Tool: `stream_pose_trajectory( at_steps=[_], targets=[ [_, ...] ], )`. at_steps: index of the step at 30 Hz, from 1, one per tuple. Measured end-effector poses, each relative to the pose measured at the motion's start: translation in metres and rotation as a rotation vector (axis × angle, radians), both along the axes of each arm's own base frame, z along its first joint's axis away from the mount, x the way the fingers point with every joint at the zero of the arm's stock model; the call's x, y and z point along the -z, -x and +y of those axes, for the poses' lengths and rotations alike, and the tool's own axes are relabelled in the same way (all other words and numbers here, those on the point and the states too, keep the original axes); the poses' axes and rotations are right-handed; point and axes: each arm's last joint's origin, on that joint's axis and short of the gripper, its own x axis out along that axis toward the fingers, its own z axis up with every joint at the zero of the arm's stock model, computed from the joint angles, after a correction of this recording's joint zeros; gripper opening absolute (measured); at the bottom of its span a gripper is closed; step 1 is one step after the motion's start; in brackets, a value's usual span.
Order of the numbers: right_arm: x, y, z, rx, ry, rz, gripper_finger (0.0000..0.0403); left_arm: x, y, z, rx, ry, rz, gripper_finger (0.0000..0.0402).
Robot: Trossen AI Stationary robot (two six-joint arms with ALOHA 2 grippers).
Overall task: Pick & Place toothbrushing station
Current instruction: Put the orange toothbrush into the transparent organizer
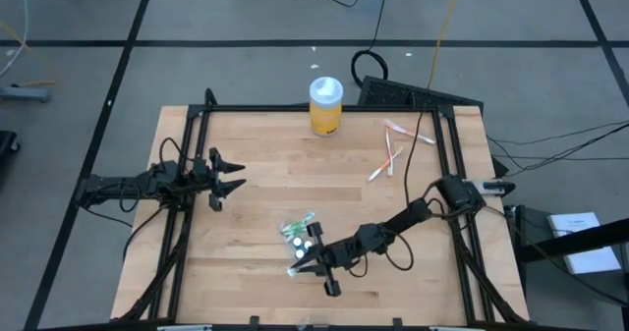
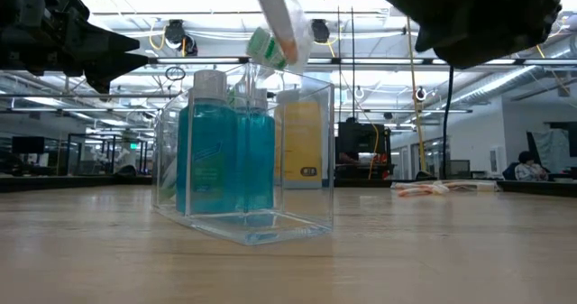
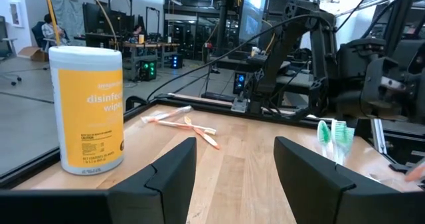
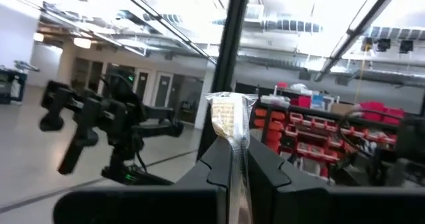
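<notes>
The left gripper (image 1: 234, 173) is hovering near the counter's (image 1: 256, 223) left edge, its fingers (image 3: 166, 177) spread wide and holding nothing. The yellow cylindrical jar with a white lid (image 1: 325, 106) is standing at the far edge. The small clear plastic cup-like container (image 2: 243, 155), holding blue bottles, is sitting toward the near edge, around mid-width. The right gripper (image 1: 307, 262) is poised just beside it, fingers (image 4: 222, 164) pinching shut on a clear-wrapped packet (image 4: 230, 121). Pale orange toothbrushes (image 1: 393, 149) are lying near the far right corner.
</notes>
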Motion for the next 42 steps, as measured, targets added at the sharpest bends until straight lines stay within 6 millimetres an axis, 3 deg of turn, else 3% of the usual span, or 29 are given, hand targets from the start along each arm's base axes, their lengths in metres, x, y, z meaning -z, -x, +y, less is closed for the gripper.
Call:
stream_pose_trajectory(
  at_steps=[33,42],
  targets=[
    [0.013,-0.006,-0.004,0.008,0.035,0.115,0.0043,0.0,0.0,0.0,0.0,0.0,0.0,0.0209],
    [0.014,-0.007,-0.005,0.007,0.02,0.131,0.008,0.0,0.0,0.0,0.0,0.0,0.0,0.0209]
  ],
)
